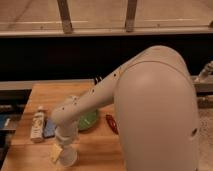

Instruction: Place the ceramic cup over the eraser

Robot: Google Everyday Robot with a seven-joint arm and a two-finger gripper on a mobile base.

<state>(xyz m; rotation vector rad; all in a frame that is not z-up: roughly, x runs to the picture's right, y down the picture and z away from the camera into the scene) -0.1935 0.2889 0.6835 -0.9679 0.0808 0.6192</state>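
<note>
At front-left of the light wooden table (95,150), the gripper (65,149) points down, right on top of the small plain white ceramic cup (69,158). Jaws are partly hidden by wrist and cup, so cannot tell if they are closed on it or apart. Cup sits at the gripper tip near the table's front edge; lifted or resting, cannot tell. Pale yellow gripper finger shows just left of the cup. Behind the wrist, a round green bowl (89,120), partly covered by the white arm (95,95). Red pepper-shaped thing (111,123) lies just right of the bowl. Flat blue pad (49,128) and white labelled bottle (37,124) lie side by side at the left. Small black striped eraser (97,79) stands at the table's far edge, well apart from the cup.
</note>
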